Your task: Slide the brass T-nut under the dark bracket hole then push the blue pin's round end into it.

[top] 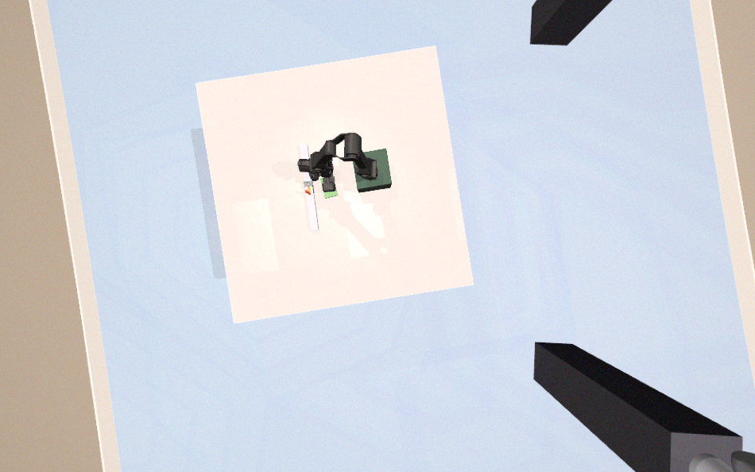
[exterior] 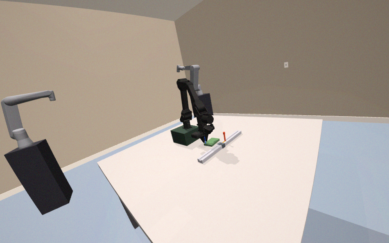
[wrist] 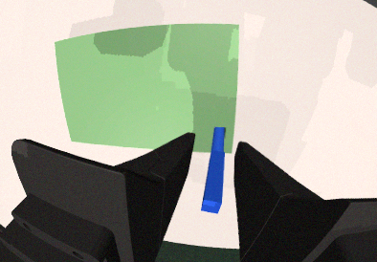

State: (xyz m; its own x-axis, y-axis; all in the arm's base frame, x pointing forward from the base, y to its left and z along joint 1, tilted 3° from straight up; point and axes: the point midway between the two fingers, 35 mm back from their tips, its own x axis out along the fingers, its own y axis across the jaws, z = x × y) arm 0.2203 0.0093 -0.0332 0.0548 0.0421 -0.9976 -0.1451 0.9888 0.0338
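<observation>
Slim blue pin (exterior: 204, 140) (wrist: 214, 170) stands upright at the edge of the flat green tray (top: 330, 195) (exterior: 212, 141) (wrist: 124, 89), between the fingers of my black pincer (top: 323, 177) (exterior: 204, 141) (wrist: 215, 144), narrowly parted with gaps visible on both sides. Beyond, an orange-red handle (top: 307, 191) (exterior: 224, 136) rises beside the dark bracket (top: 307, 183) (exterior: 221, 145) on the long aluminum rail (top: 312, 214) (exterior: 208, 155), across the pale worktop (top: 339, 281) (exterior: 235, 187) (wrist: 29, 75).

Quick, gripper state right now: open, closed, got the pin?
Gripper: partly open, fingers on either side of the blue pin, with gaps visible in the wrist view; nothing held.
</observation>
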